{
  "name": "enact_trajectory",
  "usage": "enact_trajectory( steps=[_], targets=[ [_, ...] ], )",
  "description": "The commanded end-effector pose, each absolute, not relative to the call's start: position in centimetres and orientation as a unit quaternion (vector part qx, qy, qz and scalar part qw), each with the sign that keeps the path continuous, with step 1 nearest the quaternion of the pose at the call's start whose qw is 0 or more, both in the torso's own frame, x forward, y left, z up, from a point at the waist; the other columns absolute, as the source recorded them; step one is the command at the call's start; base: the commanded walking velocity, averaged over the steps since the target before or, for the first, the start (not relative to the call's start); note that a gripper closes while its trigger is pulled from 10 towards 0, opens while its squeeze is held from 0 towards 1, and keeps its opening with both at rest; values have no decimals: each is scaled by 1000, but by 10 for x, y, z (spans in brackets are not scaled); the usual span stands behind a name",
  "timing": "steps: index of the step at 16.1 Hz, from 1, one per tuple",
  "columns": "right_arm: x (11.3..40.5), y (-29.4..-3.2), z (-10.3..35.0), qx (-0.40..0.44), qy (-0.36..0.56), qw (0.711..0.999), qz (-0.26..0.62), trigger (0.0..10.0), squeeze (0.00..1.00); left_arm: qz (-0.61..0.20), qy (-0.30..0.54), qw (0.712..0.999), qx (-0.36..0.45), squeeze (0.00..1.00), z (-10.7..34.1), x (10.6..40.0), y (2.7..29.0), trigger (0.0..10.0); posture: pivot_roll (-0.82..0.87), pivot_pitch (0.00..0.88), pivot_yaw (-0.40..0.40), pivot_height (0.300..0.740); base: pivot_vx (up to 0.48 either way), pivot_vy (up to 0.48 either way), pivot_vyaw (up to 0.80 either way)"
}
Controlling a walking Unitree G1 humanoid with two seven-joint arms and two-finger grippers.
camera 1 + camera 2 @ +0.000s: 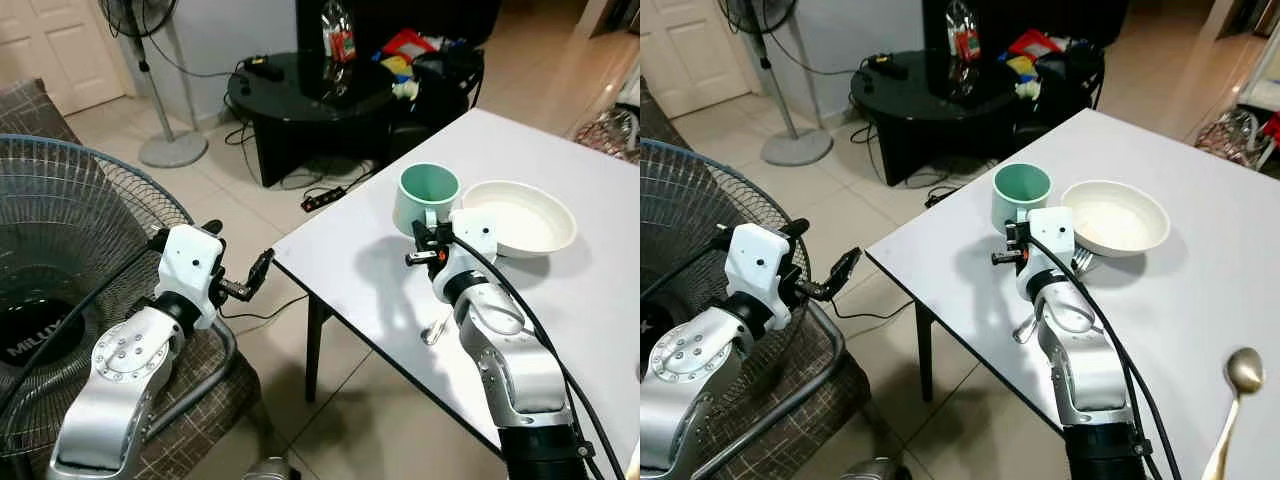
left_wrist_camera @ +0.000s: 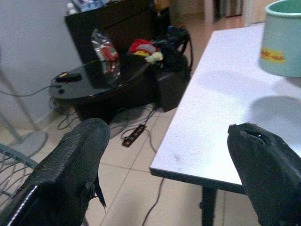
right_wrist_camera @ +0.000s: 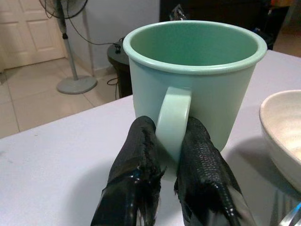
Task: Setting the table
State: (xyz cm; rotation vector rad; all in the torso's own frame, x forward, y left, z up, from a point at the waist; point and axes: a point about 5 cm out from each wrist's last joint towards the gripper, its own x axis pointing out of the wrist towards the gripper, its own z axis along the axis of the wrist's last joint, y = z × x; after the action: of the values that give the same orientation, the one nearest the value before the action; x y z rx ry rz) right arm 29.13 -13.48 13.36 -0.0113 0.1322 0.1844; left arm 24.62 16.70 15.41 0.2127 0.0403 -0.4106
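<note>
While your right gripper (image 3: pixel 171 155) pinches the mug (image 3: pixel 193 80) handle, the table (image 1: pixel 560 300) is only partly set.

Starting at your left, the left gripper (image 1: pixel 262 270) hangs off the table's corner with its textured black fingers (image 2: pixel 70 160) spread wide and nothing between them, beside a wire fan (image 1: pixel 70 220). Next comes the smooth white table, then the pale green mug, round, thick-rimmed and glossy, held upright above the table near the edge; your right fingers (image 3: pixel 202 165) are closed on either side of its loop handle. Just right of it sits a wide, shallow cream bowl (image 1: pixel 520 215), and a metal spoon (image 1: pixel 1240 380) lies well apart toward you. A small metal utensil (image 1: pixel 434 330) lies by your right arm. Mug, bowl and spoon look out but not yet arranged; placing them is what seems left.
</note>
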Motion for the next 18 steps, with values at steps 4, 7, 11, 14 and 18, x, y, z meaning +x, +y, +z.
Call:
enact_trajectory(
  steps=[4, 7, 11, 14, 18],
  targets=[
    [291, -136, 125, -23, 85, 992, 92, 10000, 0, -337, 54, 935, 94, 0, 151, 236, 152, 10000, 122, 0, 30, 740, 0, 0, 0],
    [291, -141, 117, -45, 107, 990, 80, 10000, 0, -366, 54, 925, 81, 0, 153, 236, 148, 10000, 117, 0, 40, 740, 0, 0, 0],
    [286, -145, 106, -44, 126, 989, 60, 10000, 0, -387, 61, 917, 76, 0, 154, 233, 146, 10000, 123, 0, 44, 740, 0, 0, 0],
    [286, -145, 102, -25, 125, 990, 58, 10000, 0, -397, 70, 911, 80, 0, 152, 230, 146, 10000, 126, 0, 46, 740, 0, 0, 0],
    [287, -142, 97, 8, 125, 990, 63, 10000, 0, -402, 74, 909, 83, 0, 152, 229, 148, 10000, 136, 0, 48, 740, 0, 0, 0]
  ],
)
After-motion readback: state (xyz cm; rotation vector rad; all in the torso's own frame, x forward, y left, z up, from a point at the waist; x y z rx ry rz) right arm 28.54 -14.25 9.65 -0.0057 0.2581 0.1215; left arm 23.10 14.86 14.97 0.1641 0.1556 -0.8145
